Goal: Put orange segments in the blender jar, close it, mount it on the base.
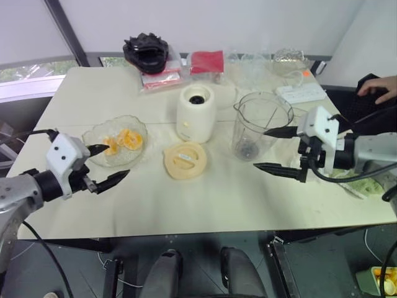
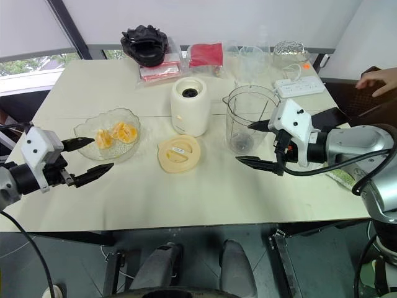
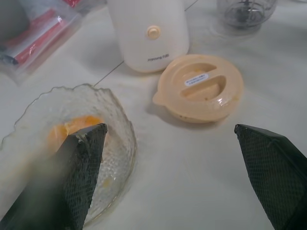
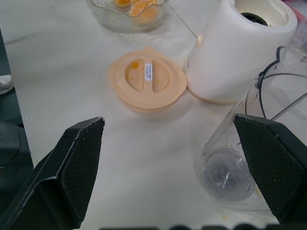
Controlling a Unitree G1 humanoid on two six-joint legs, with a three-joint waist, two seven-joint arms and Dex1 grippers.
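Orange segments (image 1: 122, 141) lie in a scalloped clear glass dish (image 1: 136, 128) at the table's left. My left gripper (image 1: 107, 166) hovers open beside that dish, one finger over its near rim, nothing between its fingers. The clear blender jar (image 1: 260, 124) stands upright and uncovered right of centre, its dark blade hub at the bottom. My right gripper (image 1: 273, 149) is open just right of the jar, holding nothing. The cream-white base (image 1: 196, 113) stands between dish and jar, its black socket facing up. A flat cream lid (image 1: 185, 160) lies in front of the base.
Along the far edge are a black item (image 1: 147, 51), red packets (image 1: 206, 61), clear glassware (image 1: 291, 59) and a white power strip (image 1: 300, 93). A person's hand (image 1: 379, 87) rests at the far right. The near half of the table offers free room.
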